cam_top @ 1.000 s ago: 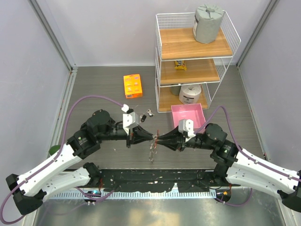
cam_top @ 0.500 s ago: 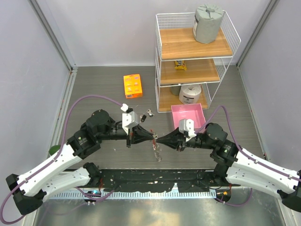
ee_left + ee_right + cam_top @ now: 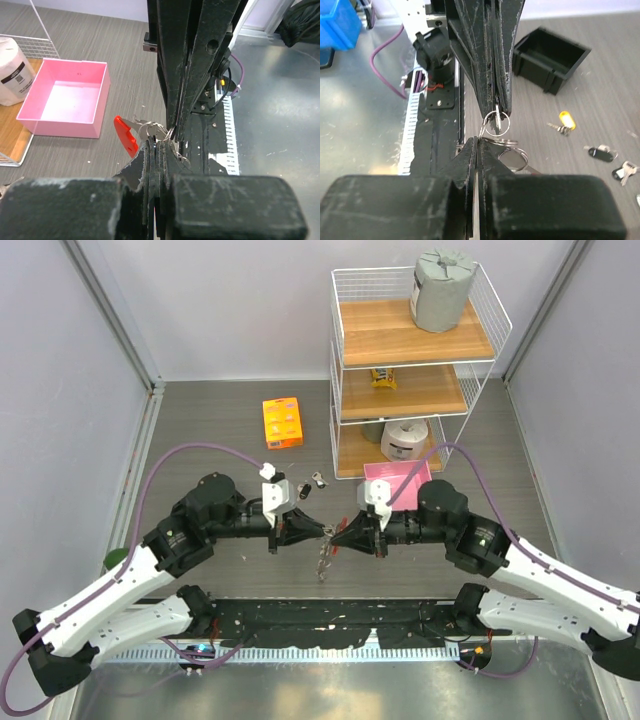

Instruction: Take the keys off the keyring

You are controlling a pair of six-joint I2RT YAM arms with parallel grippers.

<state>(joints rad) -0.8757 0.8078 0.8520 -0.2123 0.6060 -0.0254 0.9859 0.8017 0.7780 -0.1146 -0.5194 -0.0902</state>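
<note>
The left gripper [image 3: 322, 531] reaches towards the middle of the bench [image 3: 230, 410] with its fingers pressed together. In its wrist view they pinch the keyring [image 3: 151, 131] at the tips. The red fob [image 3: 126, 135] sticks out to one side, in front of the pink bin [image 3: 62, 126].

Behind this arm an orange box [image 3: 283, 422] lies flat on the bench. Closer to the gripper, a few loose keys [image 3: 301, 490] rest on the surface, apart from the ring.

In the top view the keyring hangs between the two grippers above the bench, with a small bunch of keys [image 3: 323, 562] dangling just below the tips.

The right gripper [image 3: 336, 537] meets the left one tip to tip, and its fingers are also pressed together. Its wrist view shows a thin silvery ring [image 3: 496, 122] nipped at the end of the left gripper's fingers, with more rings [image 3: 512, 157] just beside the right fingertips [image 3: 472, 150]. These fingertips seem to grip the keyring too, though the exact loop is hard to make out.

That view also shows more loose keys on the bench, one with a yellow head [image 3: 563, 121] and one with a dark head [image 3: 600, 152], near an open black bin [image 3: 555, 80].

Further right and back stands a wire shelf [image 3: 380, 335].
</note>
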